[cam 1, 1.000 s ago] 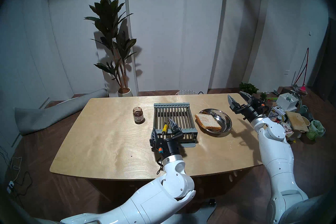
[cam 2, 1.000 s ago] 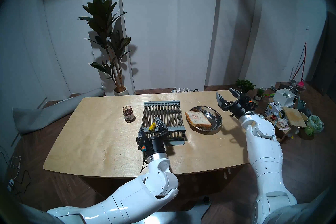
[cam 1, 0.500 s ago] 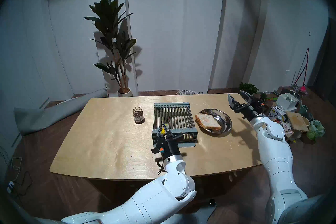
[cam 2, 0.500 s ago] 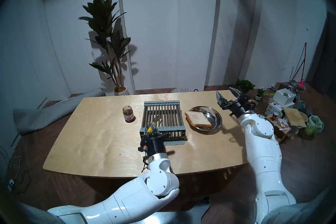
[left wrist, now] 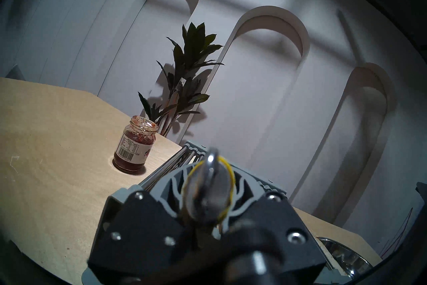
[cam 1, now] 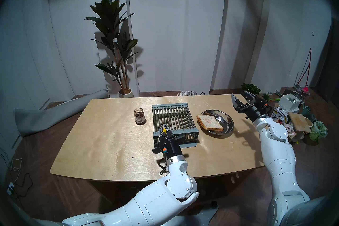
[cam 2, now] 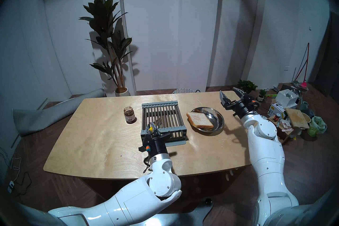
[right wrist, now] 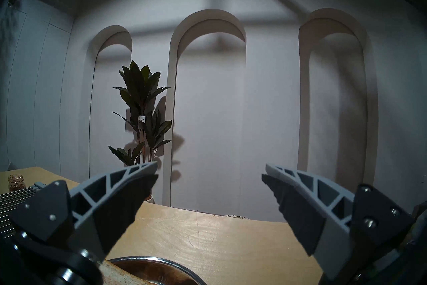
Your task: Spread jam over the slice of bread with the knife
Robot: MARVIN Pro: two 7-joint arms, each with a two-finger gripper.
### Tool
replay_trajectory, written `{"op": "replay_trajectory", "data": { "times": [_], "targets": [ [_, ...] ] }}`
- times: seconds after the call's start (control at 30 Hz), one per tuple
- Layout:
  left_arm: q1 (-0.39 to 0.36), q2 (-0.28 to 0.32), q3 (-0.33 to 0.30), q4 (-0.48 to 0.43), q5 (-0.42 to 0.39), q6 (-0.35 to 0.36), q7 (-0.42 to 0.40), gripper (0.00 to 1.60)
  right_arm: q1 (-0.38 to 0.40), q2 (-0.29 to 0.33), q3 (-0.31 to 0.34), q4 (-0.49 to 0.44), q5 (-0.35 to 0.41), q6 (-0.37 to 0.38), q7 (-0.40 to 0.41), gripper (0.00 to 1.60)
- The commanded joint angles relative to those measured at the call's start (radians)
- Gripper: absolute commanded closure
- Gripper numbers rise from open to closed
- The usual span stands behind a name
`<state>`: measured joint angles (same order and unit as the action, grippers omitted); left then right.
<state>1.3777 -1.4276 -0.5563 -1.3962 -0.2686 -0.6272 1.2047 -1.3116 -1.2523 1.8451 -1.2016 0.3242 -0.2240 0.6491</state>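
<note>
We see the L gripper [cam 1: 164, 130] clenched on the knife [cam 1: 165, 131] at the rack's [cam 1: 185, 129] 7 o'clock corner. R gripper [cam 1: 241, 97] spread, empty, at 2 o'clock of the plate [cam 1: 229, 122]; bread [cam 1: 209, 122] on it. Jam jar [cam 1: 139, 116] at 9 o'clock of rack.

Jar [cam 1: 138, 116] left of rack [cam 1: 174, 123], bread [cam 1: 209, 122] on plate [cam 1: 228, 123] right, all on table [cam 1: 110, 146]

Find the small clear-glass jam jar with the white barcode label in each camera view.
Head stereo left: small clear-glass jam jar, left of grey metal rack.
Head stereo right: jar, left of rack.
Left wrist: jar, centre-left.
Right wrist: jar, far left edge.
Shared landmark: the rack.
</note>
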Motion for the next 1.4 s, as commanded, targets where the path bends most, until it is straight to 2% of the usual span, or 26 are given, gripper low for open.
{"op": "replay_trajectory", "data": {
  "times": [0.0, 0.17, 0.2, 0.37, 0.47, 0.53, 0.73, 0.93, 0.97, 1.0, 1.1, 1.13, 1.17, 1.37],
  "targets": [
    [-0.039, -0.012, 0.026, -0.002, 0.129, 0.06, 0.114, 1.6, 0.02, 0.001, 0.002, -0.01, 0.006, -0.004, 0.002, 0.0],
    [-0.051, -0.017, 0.044, 0.0, 0.176, 0.087, 0.149, 1.6, 0.021, 0.0, 0.003, -0.007, 0.009, -0.003, 0.001, 0.0],
    [-0.054, -0.02, 0.047, 0.004, 0.207, 0.107, 0.164, 1.6, 0.022, 0.001, 0.004, -0.004, 0.01, -0.004, 0.0, 0.0],
    [-0.067, -0.028, 0.059, 0.003, 0.25, 0.152, 0.211, 1.6, 0.023, 0.001, 0.011, -0.001, 0.015, -0.004, -0.003, 0.0],
    [-0.069, -0.023, 0.063, -0.02, 0.27, 0.191, 0.237, 1.6, 0.025, 0.001, 0.012, 0.002, 0.017, -0.003, -0.004, 0.0],
    [-0.072, -0.019, 0.068, -0.035, 0.263, 0.192, 0.249, 1.6, 0.025, -0.001, 0.013, 0.003, 0.019, -0.002, -0.004, 0.0],
    [-0.067, 0.005, 0.071, -0.123, 0.304, 0.28, 0.279, 1.6, 0.025, -0.01, 0.016, 0.009, 0.029, 0.004, -0.008, 0.0],
    [-0.074, 0.039, 0.09, -0.216, 0.274, 0.373, 0.279, 1.6, 0.016, -0.02, 0.022, 0.002, 0.035, 0.003, -0.018, 0.0],
    [-0.075, 0.036, 0.089, -0.221, 0.265, 0.365, 0.279, 1.6, 0.015, -0.022, 0.023, 0.001, 0.037, 0.004, -0.019, 0.0],
    [-0.079, 0.048, 0.1, -0.242, 0.249, 0.399, 0.279, 1.6, 0.014, -0.023, 0.024, 0.0, 0.037, 0.003, -0.02, 0.0],
    [-0.075, 0.064, 0.092, -0.29, 0.218, 0.416, 0.279, 1.6, 0.011, -0.026, 0.026, -0.001, 0.037, 0.001, -0.025, 0.0],
    [-0.071, 0.052, 0.08, -0.287, 0.222, 0.398, 0.279, 1.6, 0.01, -0.028, 0.026, -0.002, 0.038, 0.0, -0.025, 0.0],
    [-0.067, 0.063, 0.076, -0.307, 0.224, 0.416, 0.269, 1.6, 0.008, -0.03, 0.027, -0.004, 0.038, -0.001, -0.027, 0.0],
    [-0.088, 0.159, 0.058, -0.404, 0.197, 0.426, 0.226, 1.6, -0.004, -0.041, 0.025, -0.013, 0.038, -0.004, -0.032, 0.0]
  ]
}}
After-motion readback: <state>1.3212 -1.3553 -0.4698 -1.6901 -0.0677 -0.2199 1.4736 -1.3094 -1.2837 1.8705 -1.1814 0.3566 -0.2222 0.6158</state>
